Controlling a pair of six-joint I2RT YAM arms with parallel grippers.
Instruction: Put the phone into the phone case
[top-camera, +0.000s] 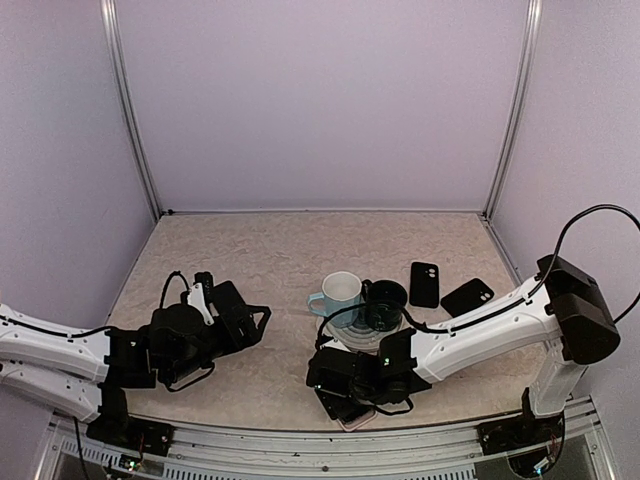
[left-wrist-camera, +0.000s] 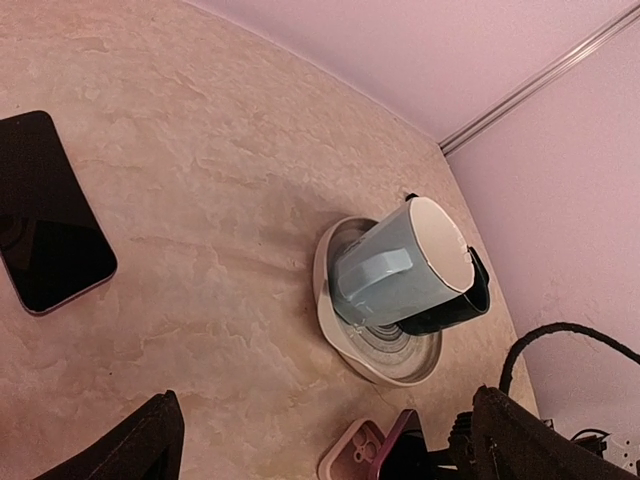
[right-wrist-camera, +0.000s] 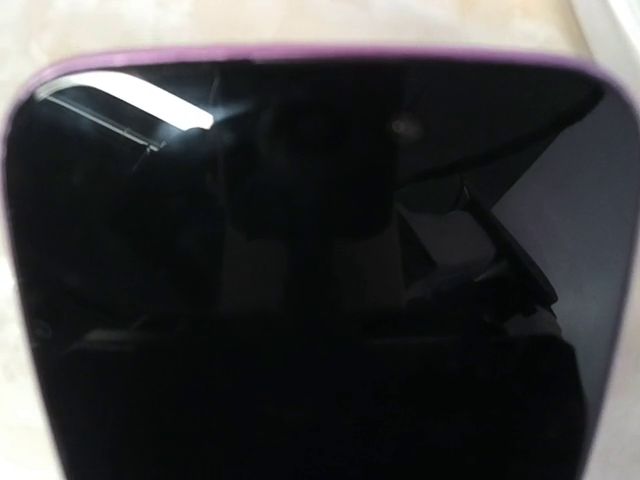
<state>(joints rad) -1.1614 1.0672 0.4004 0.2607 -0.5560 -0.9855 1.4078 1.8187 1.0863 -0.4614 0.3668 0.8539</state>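
R gripper hangs low over purple-rimmed phone at near centre, prob. to grasp it, finger state n/k; L gripper parked left, fingers spread, clear of work; black phone cases lie well apart, far right.

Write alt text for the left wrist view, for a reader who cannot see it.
A dark-screened phone lies flat on the marbled table at the left edge; to the right, a pale blue mug and a black mug sit together on a white plate. The left gripper is open, its fingers at the bottom corners, holding nothing.
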